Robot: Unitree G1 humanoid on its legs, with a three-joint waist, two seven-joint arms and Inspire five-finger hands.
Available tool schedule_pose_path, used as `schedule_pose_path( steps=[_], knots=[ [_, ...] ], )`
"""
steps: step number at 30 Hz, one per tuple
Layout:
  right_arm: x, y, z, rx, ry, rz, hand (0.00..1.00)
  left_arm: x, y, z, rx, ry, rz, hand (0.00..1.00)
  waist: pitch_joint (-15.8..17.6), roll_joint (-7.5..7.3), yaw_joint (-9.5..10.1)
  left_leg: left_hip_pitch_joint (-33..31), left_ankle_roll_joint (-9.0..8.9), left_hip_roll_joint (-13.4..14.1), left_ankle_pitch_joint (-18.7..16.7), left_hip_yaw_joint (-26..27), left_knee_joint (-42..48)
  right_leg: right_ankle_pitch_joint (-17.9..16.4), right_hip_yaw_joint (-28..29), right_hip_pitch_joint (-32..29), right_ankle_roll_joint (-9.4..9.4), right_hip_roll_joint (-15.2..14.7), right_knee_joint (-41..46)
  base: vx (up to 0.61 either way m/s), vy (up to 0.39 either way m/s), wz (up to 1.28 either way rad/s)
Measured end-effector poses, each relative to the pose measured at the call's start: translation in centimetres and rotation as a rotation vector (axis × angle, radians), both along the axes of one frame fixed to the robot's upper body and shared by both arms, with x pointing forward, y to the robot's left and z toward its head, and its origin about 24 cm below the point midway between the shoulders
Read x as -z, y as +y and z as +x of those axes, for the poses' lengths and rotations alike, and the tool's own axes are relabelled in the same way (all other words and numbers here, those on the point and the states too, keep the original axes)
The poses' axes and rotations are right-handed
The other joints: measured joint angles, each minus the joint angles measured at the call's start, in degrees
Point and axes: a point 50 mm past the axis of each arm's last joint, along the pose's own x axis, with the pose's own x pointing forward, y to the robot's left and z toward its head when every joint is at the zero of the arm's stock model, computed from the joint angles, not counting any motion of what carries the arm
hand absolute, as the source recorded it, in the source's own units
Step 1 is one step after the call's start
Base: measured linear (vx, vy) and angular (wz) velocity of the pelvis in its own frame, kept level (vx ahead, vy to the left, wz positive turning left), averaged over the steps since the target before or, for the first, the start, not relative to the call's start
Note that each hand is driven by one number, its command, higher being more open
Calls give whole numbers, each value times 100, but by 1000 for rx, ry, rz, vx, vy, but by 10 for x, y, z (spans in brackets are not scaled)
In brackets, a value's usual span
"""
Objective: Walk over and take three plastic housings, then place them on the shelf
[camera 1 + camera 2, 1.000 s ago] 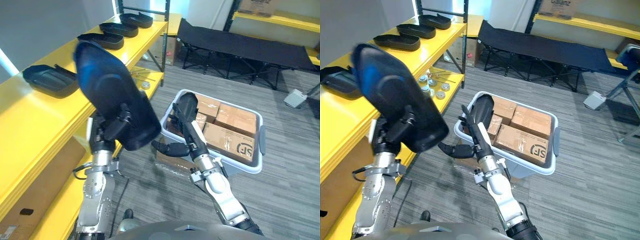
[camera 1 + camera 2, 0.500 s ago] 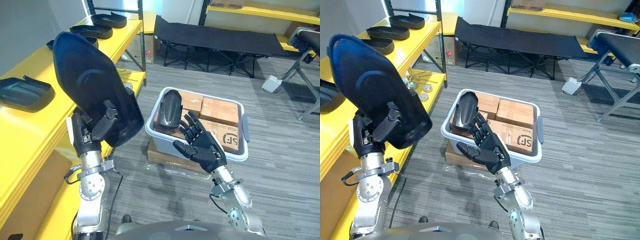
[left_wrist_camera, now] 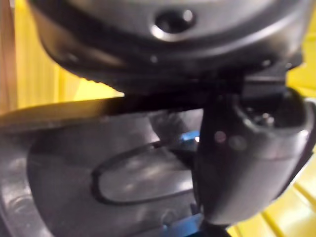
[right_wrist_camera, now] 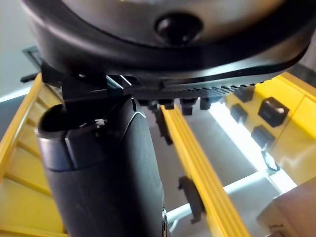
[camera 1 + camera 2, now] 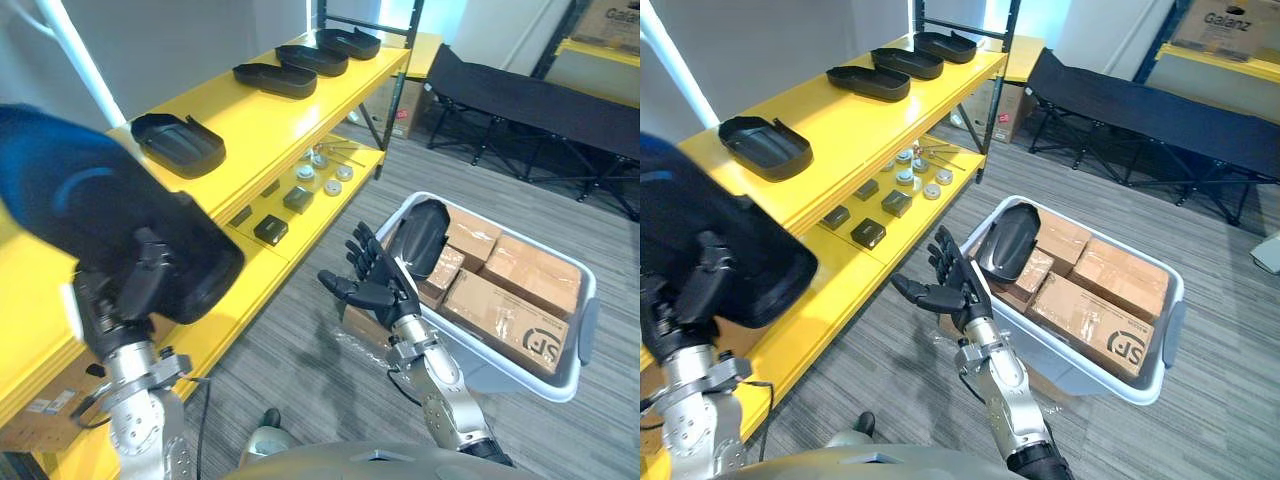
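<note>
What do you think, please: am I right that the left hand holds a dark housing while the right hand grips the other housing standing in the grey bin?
Not quite: the right hand grips nothing. In the right eye view its fingers are spread open outside the grey bin, apart from the other housing standing among cardboard boxes. The left hand does hold a dark housing.

A tall yellow shelf [image 5: 855, 128] stands by the wall. On its top board lie four black plastic housings [image 5: 765, 146], one near and three in a row further back. On the lower board [image 5: 830, 275] lie small dark blocks [image 5: 868, 233] and round metal bits [image 5: 916, 180]. A flat cardboard box [image 5: 352, 322] and a black folding cot [image 5: 1140, 110] sit on the grey floor [image 5: 870, 350].
</note>
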Motion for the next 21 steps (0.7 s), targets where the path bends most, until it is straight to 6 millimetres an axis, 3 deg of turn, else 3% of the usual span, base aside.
schedule_pose_path(
  steps=[5,6,11,16,19,21],
  knots=[
    [-5,-1,6,41,-23,-37,100,-1,-9,6,106,-12,19,0,21,3,-72,-176,39,-39,132,-100,-8,-71,-276,20,-57,-28,98,-2,-19,24],
    [-4,-5,5,66,-15,-38,100,-2,-15,10,157,-20,26,0,21,0,-165,-251,54,-91,226,-153,-49,-119,-396,28,4,-62,127,-23,-26,54],
    [1,-23,2,147,4,-91,100,-5,-33,19,337,-40,66,0,106,132,-253,-170,161,-169,493,-231,-422,-429,-534,-25,52,-284,641,-43,8,32],
    [4,-34,-8,165,13,-94,100,-10,-46,26,474,-76,112,0,129,120,-368,-245,216,-271,661,-191,-454,-981,35,-370,-2,-420,1320,-48,-11,21],
    [3,-35,-10,153,7,-93,100,-14,-55,30,518,-109,112,0,137,109,-450,-312,229,-302,775,-111,-452,-927,61,-377,76,-414,1317,-9,-11,21],
    [1,-34,-9,122,-10,-92,100,-15,-57,32,527,-120,109,0,145,92,-492,-269,253,-287,818,105,-451,-928,441,-378,74,-374,1290,-47,3,1]
  ],
)
